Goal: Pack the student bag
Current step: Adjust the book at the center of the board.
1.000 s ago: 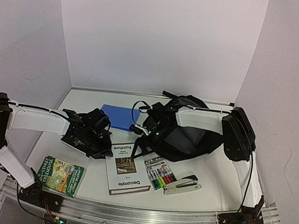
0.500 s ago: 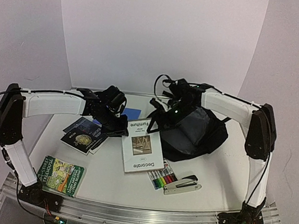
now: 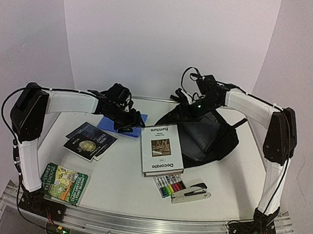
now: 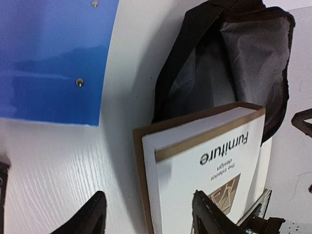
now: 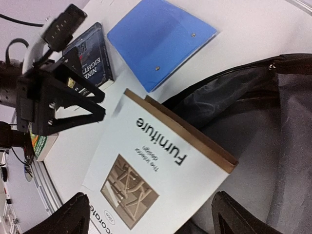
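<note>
Books are lying across the white table [image 3: 113,168]. The student bag [image 3: 212,141] is sitting slumped at the far right of it, its mouth gaping toward the left and its grey lining showing. A white book titled Furniture [image 3: 162,149] is lying flat just in front of that mouth. Its far end is resting over the bag's lower lip and its near end is overlapping a pack of markers [image 3: 168,186]. A stapler [image 3: 192,192] is lying just beside the markers. The left pincer [image 4: 148,214] is hovering by the book's far left corner, next to a blue folder [image 4: 48,58], its fingers standing apart and gripping nothing. The right pincer [image 5: 153,214] is hanging above the bag's mouth, its fingers spread wide with nothing between them. A dark book [image 3: 90,140] is lying left of centre, and a green book [image 3: 63,183] is resting near the left arm's base.
</note>
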Robot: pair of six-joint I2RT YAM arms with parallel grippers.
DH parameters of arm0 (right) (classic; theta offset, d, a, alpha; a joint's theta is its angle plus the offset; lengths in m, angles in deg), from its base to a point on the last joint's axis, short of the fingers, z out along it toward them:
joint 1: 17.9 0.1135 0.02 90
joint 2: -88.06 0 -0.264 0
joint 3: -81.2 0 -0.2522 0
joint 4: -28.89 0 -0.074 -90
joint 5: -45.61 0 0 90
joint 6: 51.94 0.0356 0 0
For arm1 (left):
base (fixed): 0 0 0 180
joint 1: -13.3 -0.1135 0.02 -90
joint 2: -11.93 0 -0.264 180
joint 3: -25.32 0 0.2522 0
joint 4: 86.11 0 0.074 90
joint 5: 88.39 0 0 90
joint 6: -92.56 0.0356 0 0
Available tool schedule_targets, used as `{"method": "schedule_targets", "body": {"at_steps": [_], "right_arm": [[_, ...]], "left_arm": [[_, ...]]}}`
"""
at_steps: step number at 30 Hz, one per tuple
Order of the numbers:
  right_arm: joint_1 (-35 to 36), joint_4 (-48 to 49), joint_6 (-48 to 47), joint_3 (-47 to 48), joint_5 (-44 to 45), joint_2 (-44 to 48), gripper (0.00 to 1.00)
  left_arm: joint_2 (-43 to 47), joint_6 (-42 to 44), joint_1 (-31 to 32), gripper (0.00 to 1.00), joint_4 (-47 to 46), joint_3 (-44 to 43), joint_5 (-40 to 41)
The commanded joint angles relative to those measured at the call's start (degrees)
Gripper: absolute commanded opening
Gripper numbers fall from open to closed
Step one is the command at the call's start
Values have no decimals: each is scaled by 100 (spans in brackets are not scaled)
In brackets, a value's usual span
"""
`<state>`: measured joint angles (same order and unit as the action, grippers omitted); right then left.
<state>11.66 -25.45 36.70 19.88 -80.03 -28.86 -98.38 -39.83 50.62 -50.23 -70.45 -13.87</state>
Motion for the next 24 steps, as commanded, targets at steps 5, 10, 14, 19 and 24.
{"method": "schedule_targets", "body": {"at_steps": [5, 10, 14, 19, 24], "right_arm": [[-15, 80, -195, -819, 128, 150, 81], [-4, 84, -243, -1041, -101, -49, 80], [-4, 120, -305, -1025, -99, -271, 78], [-6, 138, -300, -872, 153, -539, 75], [-73, 92, -160, -815, -330, -422, 86]], "left_arm": [[790, -622, -50, 80, -1011, 1353, -799], [614, -897, -42, 84, -1811, 1908, -1467], [321, -1084, -41, 83, -2613, 2161, -1933], [53, -1055, -16, 78, -3059, 1958, -2213], [-85, -988, -15, 49, -3050, 1650, -2241]]}}
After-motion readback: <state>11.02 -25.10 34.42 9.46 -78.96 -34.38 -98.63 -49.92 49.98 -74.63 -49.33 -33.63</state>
